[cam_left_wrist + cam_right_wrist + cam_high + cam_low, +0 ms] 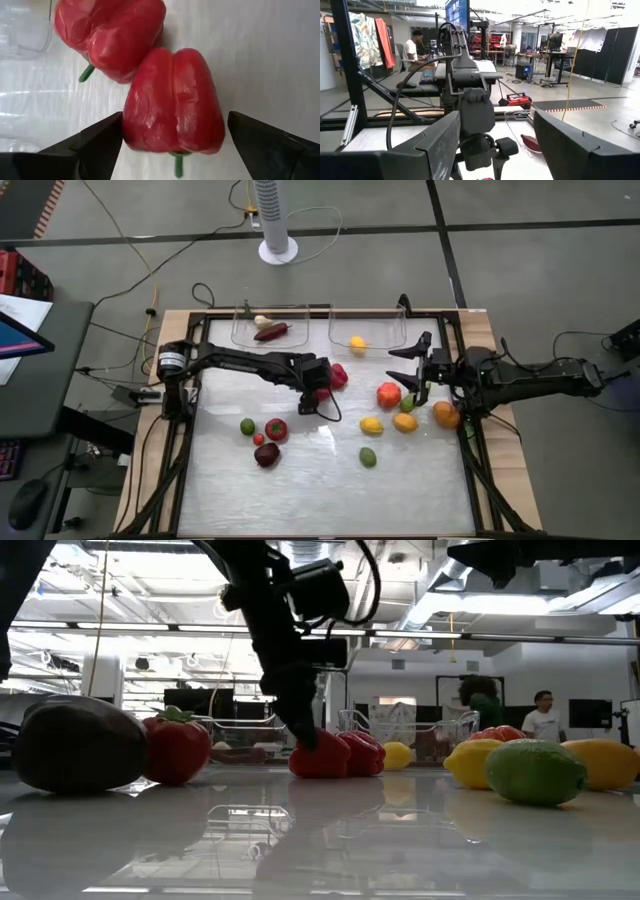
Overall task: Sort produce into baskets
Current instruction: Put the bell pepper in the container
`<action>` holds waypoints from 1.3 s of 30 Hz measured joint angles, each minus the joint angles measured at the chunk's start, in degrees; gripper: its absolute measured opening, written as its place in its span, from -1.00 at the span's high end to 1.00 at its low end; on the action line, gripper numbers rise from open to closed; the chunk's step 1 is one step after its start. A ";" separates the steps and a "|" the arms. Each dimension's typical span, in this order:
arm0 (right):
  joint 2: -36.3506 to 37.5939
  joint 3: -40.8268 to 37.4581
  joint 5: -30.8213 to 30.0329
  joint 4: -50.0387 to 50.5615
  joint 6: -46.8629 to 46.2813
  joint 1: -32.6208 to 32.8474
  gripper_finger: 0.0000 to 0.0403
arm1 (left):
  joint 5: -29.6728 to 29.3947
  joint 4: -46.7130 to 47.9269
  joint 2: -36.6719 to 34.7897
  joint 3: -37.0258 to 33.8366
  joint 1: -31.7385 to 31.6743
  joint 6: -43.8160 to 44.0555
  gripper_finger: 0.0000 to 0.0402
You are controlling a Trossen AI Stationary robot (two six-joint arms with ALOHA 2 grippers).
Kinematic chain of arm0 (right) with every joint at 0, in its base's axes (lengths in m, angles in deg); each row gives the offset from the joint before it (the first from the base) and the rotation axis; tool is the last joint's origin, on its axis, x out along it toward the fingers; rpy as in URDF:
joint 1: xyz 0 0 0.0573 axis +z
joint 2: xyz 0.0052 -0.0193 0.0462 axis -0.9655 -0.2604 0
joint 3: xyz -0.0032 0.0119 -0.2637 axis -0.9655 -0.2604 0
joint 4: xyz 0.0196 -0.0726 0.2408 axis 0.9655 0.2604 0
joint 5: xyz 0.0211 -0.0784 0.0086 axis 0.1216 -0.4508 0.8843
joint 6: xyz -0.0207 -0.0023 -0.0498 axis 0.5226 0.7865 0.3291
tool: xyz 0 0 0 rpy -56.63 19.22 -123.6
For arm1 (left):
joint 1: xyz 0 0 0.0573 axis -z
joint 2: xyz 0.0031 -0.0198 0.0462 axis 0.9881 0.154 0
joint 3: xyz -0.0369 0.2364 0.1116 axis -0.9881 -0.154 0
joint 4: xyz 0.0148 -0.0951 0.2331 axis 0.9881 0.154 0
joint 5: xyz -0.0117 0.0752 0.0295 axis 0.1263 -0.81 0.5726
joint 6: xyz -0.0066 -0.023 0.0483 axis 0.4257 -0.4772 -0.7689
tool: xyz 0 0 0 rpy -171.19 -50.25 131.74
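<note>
On the glossy white table [320, 480], left hand [172, 135] open astride a red pepper [172, 107], seemingly untouched.

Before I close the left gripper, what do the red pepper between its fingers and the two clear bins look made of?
The red pepper looks like smooth glossy plastic, with sheen and faint wrinkles, possibly a toy. The two clear bins look like thin transparent hard plastic. The left gripper is open around the pepper.

Red pepper [172, 107] on its side beside another pepper [110, 35].
</note>
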 joint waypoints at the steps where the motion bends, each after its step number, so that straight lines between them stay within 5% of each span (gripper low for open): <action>1: 0.00 0.00 0.00 -0.15 0.08 -0.11 -0.40 | -0.20 -0.26 0.00 -0.05 0.01 0.00 -0.70; 7: 0.00 0.00 0.00 -0.82 0.12 -0.17 -0.40 | -0.48 0.86 -0.04 -0.29 0.04 -0.09 -0.65; 16: 0.00 0.00 0.00 -0.75 0.23 -0.18 -0.40 | -0.57 -1.34 -0.04 -0.19 0.15 0.83 -0.19; 23: -0.02 0.00 0.00 -0.45 0.40 -0.18 -0.40 | -0.86 7.36 -1.03 6.86 0.08 -0.32 -0.24; 27: 0.00 0.00 0.01 -0.37 0.40 -0.18 -0.40 | -6.25 12.54 -3.32 12.60 0.04 -2.21 -0.25; 33: 0.00 0.00 0.02 -0.04 0.38 -0.18 -0.40 | -22.25 17.50 -9.28 14.55 -3.88 -2.35 -0.26; 39: 0.00 0.00 0.01 -0.02 0.39 -0.18 -0.40 | -23.93 23.90 -11.78 14.55 -12.69 5.34 -0.28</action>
